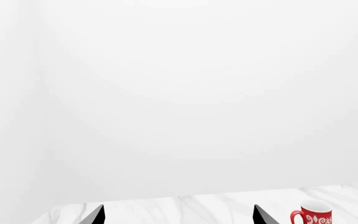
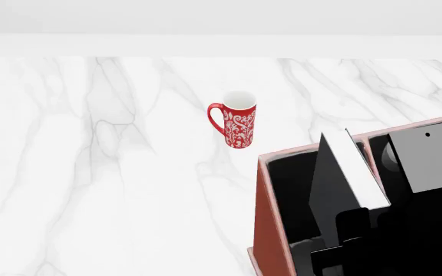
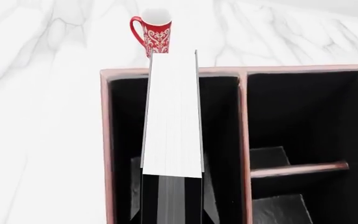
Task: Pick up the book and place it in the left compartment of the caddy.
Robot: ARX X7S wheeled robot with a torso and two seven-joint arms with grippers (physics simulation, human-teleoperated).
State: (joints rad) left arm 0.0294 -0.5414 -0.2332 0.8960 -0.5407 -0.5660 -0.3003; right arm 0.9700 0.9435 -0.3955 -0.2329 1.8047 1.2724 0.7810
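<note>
The book (image 3: 173,116) stands on edge, white page edges up, inside the left compartment (image 3: 123,140) of the reddish-brown caddy (image 3: 107,140). My right gripper (image 3: 171,217) is shut on the book's near end, one finger on each black cover. In the head view the book (image 2: 351,167) rises above the caddy (image 2: 271,218) at the lower right, leaning a little, with the right gripper (image 2: 342,238) on it over the left compartment (image 2: 294,190). My left gripper (image 1: 179,217) is open and holds nothing, out over the marble table.
A tall red patterned mug (image 2: 237,123) stands on the white marble table (image 2: 90,172) just beyond the caddy's far left corner; it also shows as the mug (image 1: 313,214) and the mug (image 3: 154,32). Smaller caddy sections (image 3: 297,121) lie right of the divider.
</note>
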